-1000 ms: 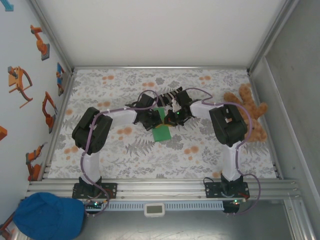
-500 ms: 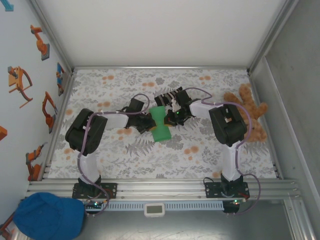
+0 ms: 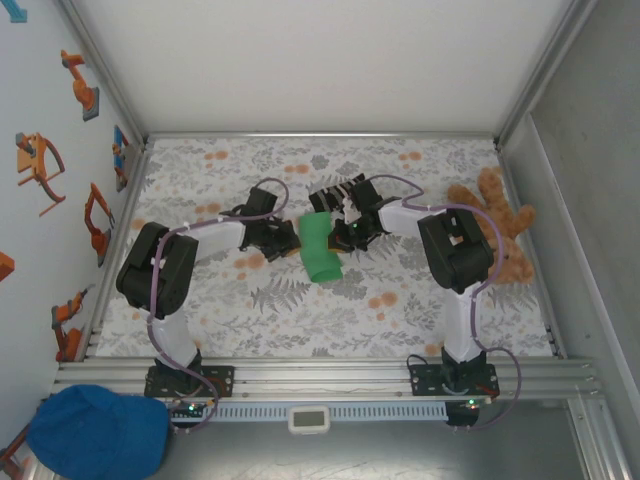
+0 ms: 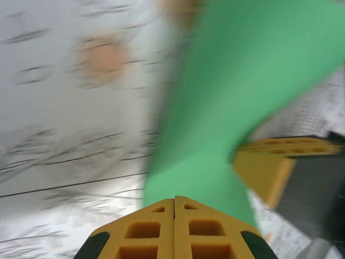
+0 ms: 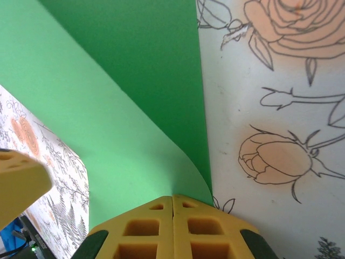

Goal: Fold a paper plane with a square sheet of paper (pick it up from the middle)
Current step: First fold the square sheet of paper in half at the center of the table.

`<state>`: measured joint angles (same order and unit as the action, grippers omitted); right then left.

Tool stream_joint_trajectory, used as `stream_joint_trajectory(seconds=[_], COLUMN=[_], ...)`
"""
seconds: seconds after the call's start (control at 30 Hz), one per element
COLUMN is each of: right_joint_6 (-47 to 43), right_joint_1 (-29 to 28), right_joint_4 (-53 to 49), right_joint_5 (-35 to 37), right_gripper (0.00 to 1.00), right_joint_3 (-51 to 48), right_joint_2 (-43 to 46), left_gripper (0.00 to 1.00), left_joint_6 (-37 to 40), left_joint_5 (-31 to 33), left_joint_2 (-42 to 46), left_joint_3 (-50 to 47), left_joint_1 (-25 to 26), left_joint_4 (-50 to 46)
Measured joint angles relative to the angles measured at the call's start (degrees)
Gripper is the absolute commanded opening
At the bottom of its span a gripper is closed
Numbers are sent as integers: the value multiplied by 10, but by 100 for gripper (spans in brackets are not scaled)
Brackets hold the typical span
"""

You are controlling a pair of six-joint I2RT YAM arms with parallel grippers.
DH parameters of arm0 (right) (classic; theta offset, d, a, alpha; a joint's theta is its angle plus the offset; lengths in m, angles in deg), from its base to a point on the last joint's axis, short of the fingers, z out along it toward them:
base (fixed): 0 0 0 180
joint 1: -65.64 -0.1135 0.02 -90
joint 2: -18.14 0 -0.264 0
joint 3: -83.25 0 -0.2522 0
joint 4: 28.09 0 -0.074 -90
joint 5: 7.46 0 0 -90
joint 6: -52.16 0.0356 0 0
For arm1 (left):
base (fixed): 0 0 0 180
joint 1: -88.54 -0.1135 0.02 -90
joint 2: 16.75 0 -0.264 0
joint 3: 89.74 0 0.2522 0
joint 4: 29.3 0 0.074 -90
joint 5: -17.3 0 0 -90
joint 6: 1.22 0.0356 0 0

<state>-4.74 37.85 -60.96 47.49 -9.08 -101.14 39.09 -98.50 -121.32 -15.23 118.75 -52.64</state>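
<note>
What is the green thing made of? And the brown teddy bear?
The square sheet of paper looks like thin, matte green paper: it bends in a smooth curve and shows no shine. The teddy bear seems to be soft brown plush, with fuzzy-looking edges, though it is small in the top view.

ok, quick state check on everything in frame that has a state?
square sheet of paper: curled over, not flat, pinched on the right side only
left gripper: shut, not holding the sheet
right gripper: shut on the sheet
teddy bear: lying at far right, untouched
striped sock: lying behind the right gripper, partly hidden
blue cap: lying at near left, beyond the arm bases
</note>
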Motion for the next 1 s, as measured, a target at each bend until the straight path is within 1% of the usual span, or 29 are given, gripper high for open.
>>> stream_joint_trajectory(seconds=[0.13, 0.2, 0.4, 0.57, 0.7, 0.77, 0.87, 1.0], right_joint_6=[0, 0, -2, -2, -2, -4, -5, -6], right_joint_1=[0, 0, 0, 0, 0, 0, 0, 0], right_joint_4=[-1, -1, -2, -8, -8, -8, -9, -9], right_joint_5=[0, 0, 0, 0, 0, 0, 0, 0], right_gripper=[0, 0, 0, 0, 0, 0, 0, 0], right_joint_3=[1, 2, 3, 5, 5, 5, 5, 5], right_joint_2=[-1, -1, -1, -3, -3, -3, -4, -5], left_gripper=[0, 0, 0, 0, 0, 0, 0, 0], left_joint_6=[-2, -7, -16, -7, 18, 34, 53, 70], left_joint_5=[-25, -34, -42, -63, -91, -99, -99, -82], left_joint_2=[-31, -56, -119, -122, -117, -110, -101, -87], left_joint_3=[60, 74, 69, 49, 28, 20, 16, 18], left_joint_1=[25, 28, 11, -6, -29, -48, -78, -101], left_joint_4=[38, 63, 88, 110, 120, 114, 92, 59])
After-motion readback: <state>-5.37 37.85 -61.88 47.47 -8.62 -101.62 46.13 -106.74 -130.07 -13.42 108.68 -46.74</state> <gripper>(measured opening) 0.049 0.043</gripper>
